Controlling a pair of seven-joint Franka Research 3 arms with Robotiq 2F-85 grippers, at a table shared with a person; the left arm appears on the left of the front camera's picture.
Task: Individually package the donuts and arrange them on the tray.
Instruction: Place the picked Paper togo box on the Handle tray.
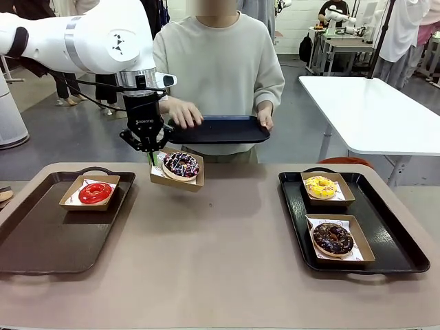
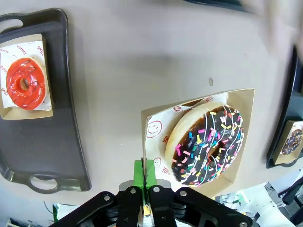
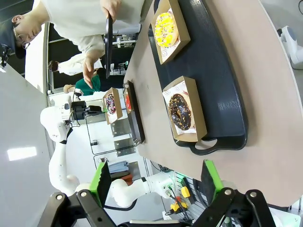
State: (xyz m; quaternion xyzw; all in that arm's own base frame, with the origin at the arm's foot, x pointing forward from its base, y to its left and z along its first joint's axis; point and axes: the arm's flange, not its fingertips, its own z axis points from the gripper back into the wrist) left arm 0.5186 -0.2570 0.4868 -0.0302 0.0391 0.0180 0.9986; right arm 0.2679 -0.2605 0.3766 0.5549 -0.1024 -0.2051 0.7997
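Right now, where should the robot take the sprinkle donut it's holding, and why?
Probably sideways to the brown tray, setting it down beside the red donut. The left gripper is shut on the edge of the sprinkle donut's carton, holding it above the bare table, and that tray has free room.

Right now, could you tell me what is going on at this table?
The left end effector is shut on the edge of a brown cardboard box holding a chocolate-glazed ring donut with coloured sprinkles, carried above the table. A glossy red ring donut sits boxed on the brown tray. The yellow-glazed donut and dark chocolate donut sit boxed on the black tray. The person holds another black tray. The right end effector is open.
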